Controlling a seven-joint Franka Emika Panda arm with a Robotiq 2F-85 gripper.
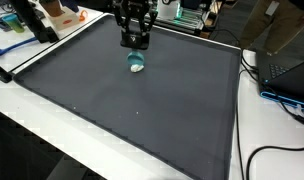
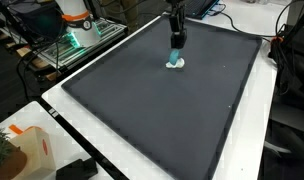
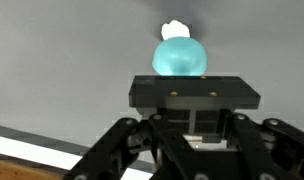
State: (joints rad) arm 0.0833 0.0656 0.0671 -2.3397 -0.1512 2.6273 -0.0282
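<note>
The gripper (image 1: 134, 42) hangs upright near the far edge of the mat (image 1: 82, 100), its jaws about half open. The teal scoop (image 1: 136, 64) is held between its tips, above the mat. The scoop is hollow, like a cup. The wrist view shows the white piece on the mat plainly but hides the scoop's underside, which both exterior views show.

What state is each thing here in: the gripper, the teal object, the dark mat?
dark mat: spread flat on the white table.
teal object: held above the dark mat.
gripper: about half open, closed on the teal object and holding it.
</note>
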